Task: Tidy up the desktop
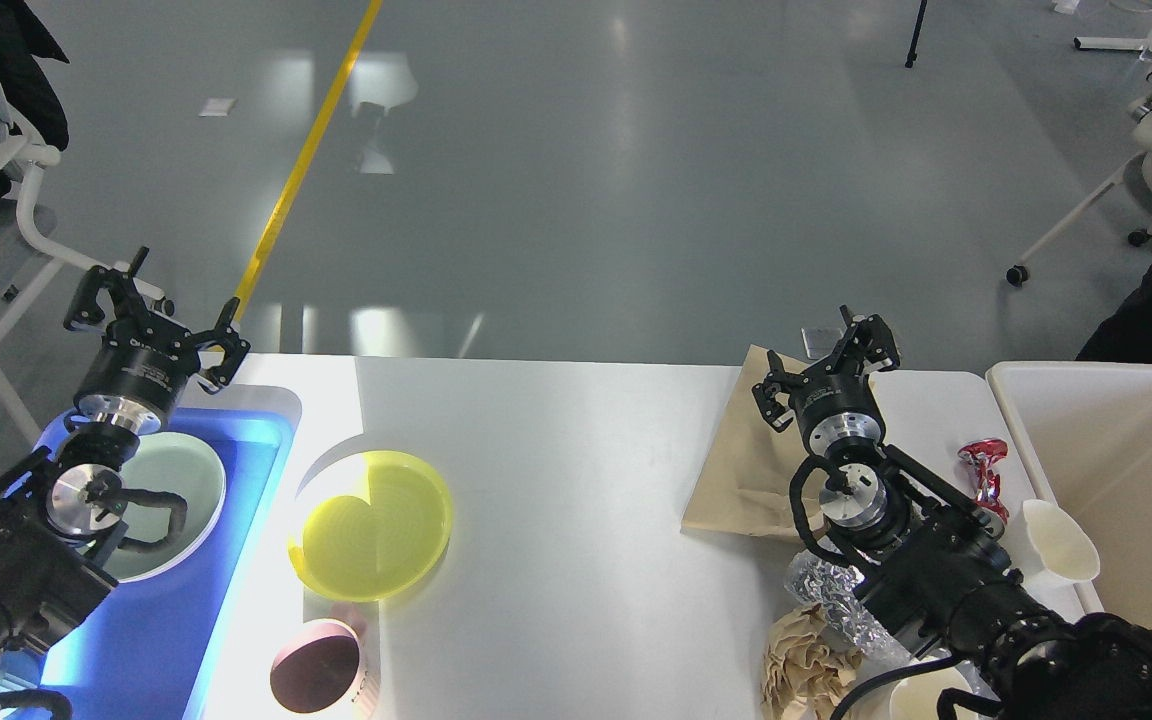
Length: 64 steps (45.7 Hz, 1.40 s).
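The glossy white-grey desktop [576,480] filled the lower half of the frame. At lower left, the blue plastic tray [186,610] held a pale green plate [181,490]; at far right the cream-white bin [1116,470] showed nothing inside. My left gripper [158,315] hung above the tray's far edge, fingers spread and empty. My right gripper [826,365] hovered over a flat brown paper bag [736,470], fingers parted, empty. A translucent yellow plate [373,525] sat mid-left; crumpled foil [831,595] lay lower right.
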Tool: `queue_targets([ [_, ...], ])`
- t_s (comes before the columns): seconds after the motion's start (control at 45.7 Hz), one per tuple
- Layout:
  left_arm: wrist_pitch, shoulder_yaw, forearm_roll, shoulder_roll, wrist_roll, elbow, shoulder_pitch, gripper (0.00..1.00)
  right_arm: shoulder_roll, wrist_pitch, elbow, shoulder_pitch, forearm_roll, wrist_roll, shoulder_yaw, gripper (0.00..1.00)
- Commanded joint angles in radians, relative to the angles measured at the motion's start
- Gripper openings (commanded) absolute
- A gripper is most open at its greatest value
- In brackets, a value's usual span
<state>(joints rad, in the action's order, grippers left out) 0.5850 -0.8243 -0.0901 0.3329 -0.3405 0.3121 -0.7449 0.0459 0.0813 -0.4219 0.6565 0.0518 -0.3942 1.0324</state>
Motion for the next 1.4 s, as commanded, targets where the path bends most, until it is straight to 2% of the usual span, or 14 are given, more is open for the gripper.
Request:
queue_targets([
  [0.0,-0.03,0.189,0.003,0.052,0.0,-0.002,-0.166,1.0,0.0,0.001,0.0,0.0,-0.001,0.0,0.0,1.0],
  [0.285,-0.024,0.943,0.004,0.031,0.001,-0.004,-0.542,1.0,0.0,0.0,0.0,0.0,-0.001,0.0,0.0,1.0],
  [0.548,-0.008,1.457,0.004,-0.153,0.0,-0.004,-0.794,1.0,0.0,0.0,0.0,0.0,-0.001,0.0,0.0,1.0],
  [0.745,-0.007,1.764,0.006,-0.247,0.0,-0.004,-0.886,1.0,0.0,0.0,0.0,0.0,-0.001,0.0,0.0,1.0],
  [0.92,-0.007,2.031,0.024,-0.264,0.0,0.015,-0.918,1.0,0.0,0.0,0.0,0.0,0.0,0.0,0.0,1.0],
  [1.008,-0.007,2.059,0.024,-0.291,-0.002,0.099,-0.939,1.0,0.0,0.0,0.0,0.0,-0.001,0.0,0.0,1.0],
  [1.161,-0.007,2.021,0.024,-0.29,0.0,0.485,-1.045,1.0,0.0,0.0,-0.001,0.0,0.0,0.0,0.0,1.0],
  [1.227,-0.007,2.01,0.024,-0.273,-0.002,0.594,-1.071,1.0,0.0,0.0,-0.001,0.0,-0.001,0.0,0.0,1.0],
  [1.38,-0.008,2.008,0.024,-0.206,0.0,0.611,-1.122,1.0,0.0,0.0,0.0,0.0,0.0,0.0,0.0,1.0],
])
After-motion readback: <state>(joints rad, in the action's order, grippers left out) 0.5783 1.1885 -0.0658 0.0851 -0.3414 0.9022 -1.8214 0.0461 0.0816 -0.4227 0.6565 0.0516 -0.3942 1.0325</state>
